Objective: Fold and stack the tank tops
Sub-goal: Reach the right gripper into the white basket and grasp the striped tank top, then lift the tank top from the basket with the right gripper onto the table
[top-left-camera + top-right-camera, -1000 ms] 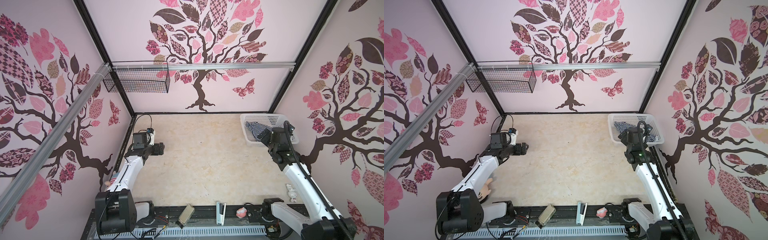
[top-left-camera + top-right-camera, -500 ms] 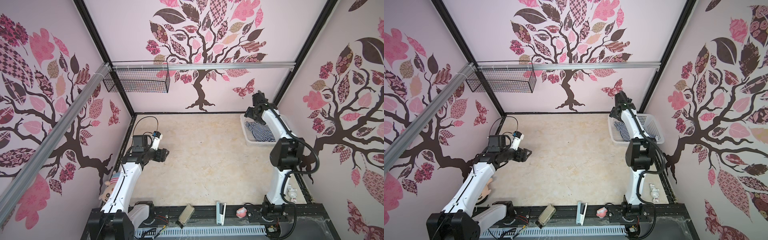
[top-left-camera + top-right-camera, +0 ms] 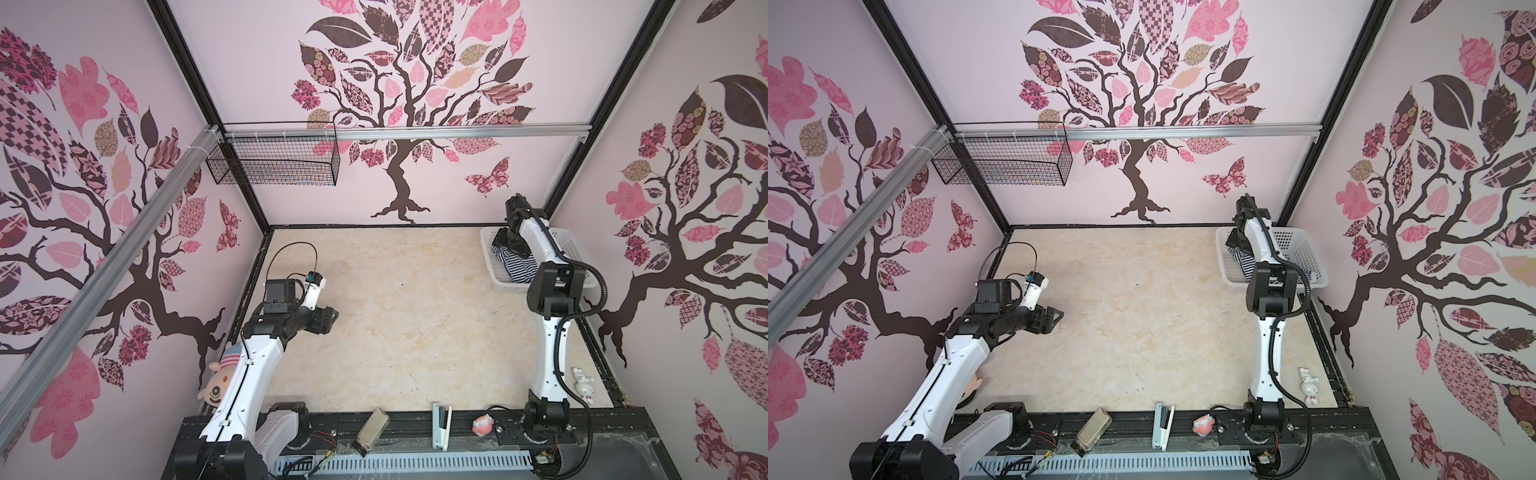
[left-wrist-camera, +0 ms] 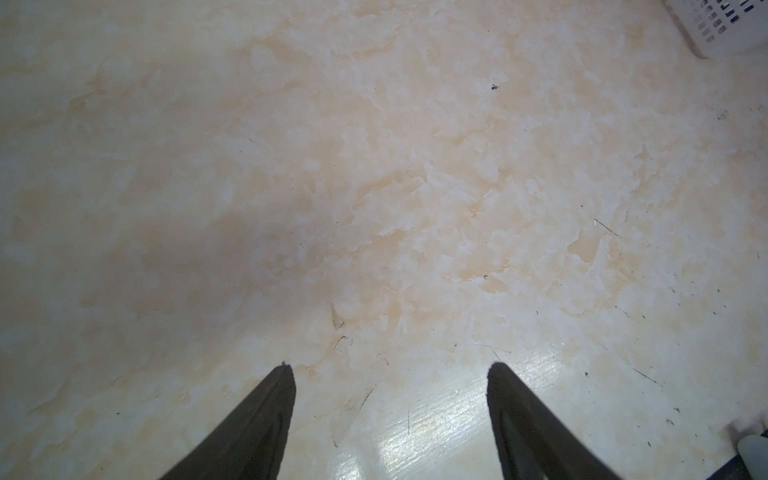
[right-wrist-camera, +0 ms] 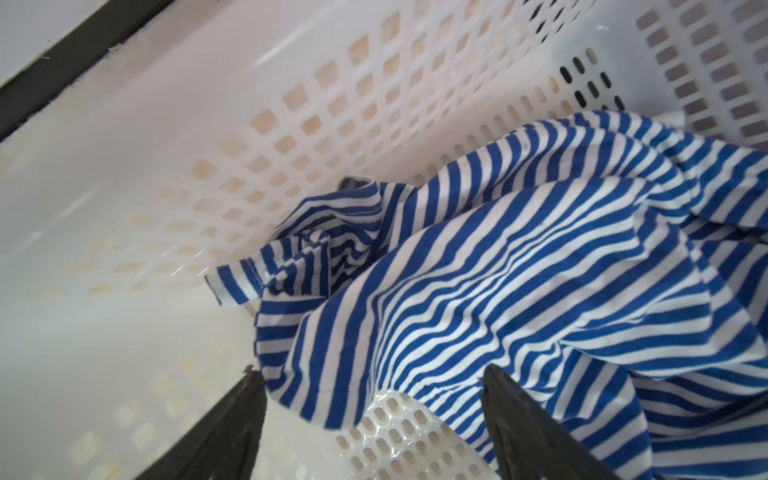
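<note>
Left gripper point(image 3: 327, 320) — positioned above the bare table point(image 3: 415, 324) on the left side. In the wrist view its fingers point(image 4: 257, 424) stand well apart with nothing between them. In the far right corner, a white perforated basket point(image 3: 575, 253) contains the crumpled blue-and-white striped tank top point(image 3: 515, 267). Right gripper point(image 5: 370, 374) — lowered into the basket, jaws apart. An edge of the fabric lies between the fingertips, and they are not clamped on it.

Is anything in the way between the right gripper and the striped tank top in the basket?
Nothing visible. The right gripper, jaws open, is inside the white basket with the tank top crumpled directly ahead of it.
</note>
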Motion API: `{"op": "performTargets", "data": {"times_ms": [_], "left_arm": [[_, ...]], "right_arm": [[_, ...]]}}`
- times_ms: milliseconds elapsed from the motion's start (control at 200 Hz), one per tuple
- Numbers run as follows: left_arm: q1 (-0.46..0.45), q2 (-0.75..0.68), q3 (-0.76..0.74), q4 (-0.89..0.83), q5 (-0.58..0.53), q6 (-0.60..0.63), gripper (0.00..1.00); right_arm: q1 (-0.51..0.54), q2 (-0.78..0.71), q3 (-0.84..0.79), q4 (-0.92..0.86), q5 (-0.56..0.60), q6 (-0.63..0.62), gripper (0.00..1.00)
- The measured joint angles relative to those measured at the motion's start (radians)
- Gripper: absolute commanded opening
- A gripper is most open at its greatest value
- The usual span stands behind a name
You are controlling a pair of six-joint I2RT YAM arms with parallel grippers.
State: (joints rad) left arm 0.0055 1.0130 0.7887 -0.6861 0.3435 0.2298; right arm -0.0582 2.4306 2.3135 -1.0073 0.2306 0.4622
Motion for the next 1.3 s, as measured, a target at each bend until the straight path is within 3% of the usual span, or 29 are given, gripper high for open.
{"op": "performTargets", "data": {"times_ms": [65, 125, 195, 325, 560, 736, 846, 941, 1121, 1301], "left_arm": [[0.000, 0.000, 0.000, 0.000, -0.001, 0.000, 0.78], [0.000, 0.000, 0.000, 0.000, -0.001, 0.000, 0.77], [0.000, 0.000, 0.000, 0.000, -0.002, 0.000, 0.78], [0.000, 0.000, 0.000, 0.001, -0.003, 0.000, 0.77], [0.000, 0.000, 0.000, 0.004, -0.011, -0.001, 0.78], [0.000, 0.002, 0.000, 0.010, -0.019, -0.006, 0.78], [0.000, 0.005, 0.000, 0.018, -0.025, -0.016, 0.78], [0.000, 0.012, 0.000, 0.024, -0.029, -0.020, 0.79], [0.000, 0.024, 0.002, 0.035, -0.045, -0.027, 0.80], [0.006, 0.024, 0.010, 0.044, -0.047, -0.040, 0.81]], "right_arm": [[-0.006, 0.037, 0.047, -0.016, -0.002, -0.003, 0.83], [-0.009, 0.072, 0.087, -0.023, -0.009, -0.012, 0.74], [-0.010, 0.099, 0.107, -0.031, -0.018, -0.021, 0.51], [-0.014, 0.108, 0.108, -0.050, -0.028, -0.022, 0.00], [-0.017, 0.050, 0.053, -0.066, -0.035, -0.013, 0.00], [-0.017, -0.240, -0.163, -0.030, -0.037, -0.002, 0.00], [-0.017, -0.420, -0.176, -0.016, -0.034, 0.002, 0.00], [-0.014, -0.525, -0.086, -0.033, -0.032, 0.001, 0.00], [0.042, -0.566, 0.299, -0.088, -0.034, -0.025, 0.00], [0.169, -0.764, 0.253, -0.011, -0.159, -0.044, 0.00]]}}
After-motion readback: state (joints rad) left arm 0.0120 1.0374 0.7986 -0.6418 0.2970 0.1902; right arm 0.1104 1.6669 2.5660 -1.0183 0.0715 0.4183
